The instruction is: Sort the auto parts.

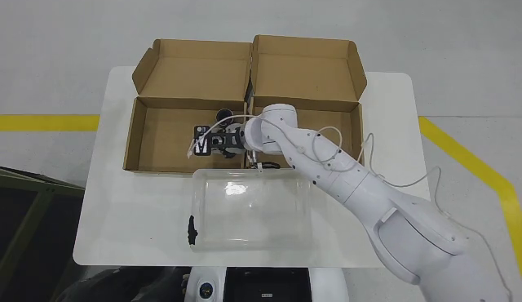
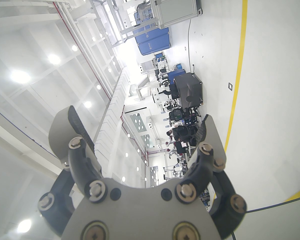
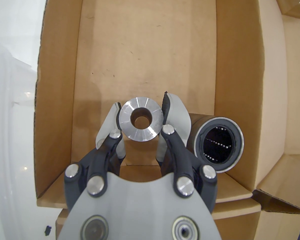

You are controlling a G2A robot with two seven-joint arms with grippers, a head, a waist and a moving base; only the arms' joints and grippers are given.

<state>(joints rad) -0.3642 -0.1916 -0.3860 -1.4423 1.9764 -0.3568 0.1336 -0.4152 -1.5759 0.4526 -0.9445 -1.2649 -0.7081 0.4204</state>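
Observation:
My right gripper (image 3: 141, 103) is shut on a silver metal ring (image 3: 153, 131) with a round centre hole, held well above the floor of the left cardboard box (image 3: 145, 38). A dark cylindrical bearing (image 3: 195, 126) with rows of small balls inside lies in the same box, close beside one finger, against the box wall. In the top view the right gripper (image 1: 214, 141) is over the left box (image 1: 159, 143), with the bearing (image 1: 224, 115) just beyond it. My left gripper (image 2: 140, 116) is open, holds nothing, and points up at the room.
A second open cardboard box (image 1: 306, 86) stands to the right of the first. A clear plastic bin (image 1: 253, 208) sits in front of both, with a small black part (image 1: 192, 230) at its left edge. The white table (image 1: 114, 220) has free room at the left.

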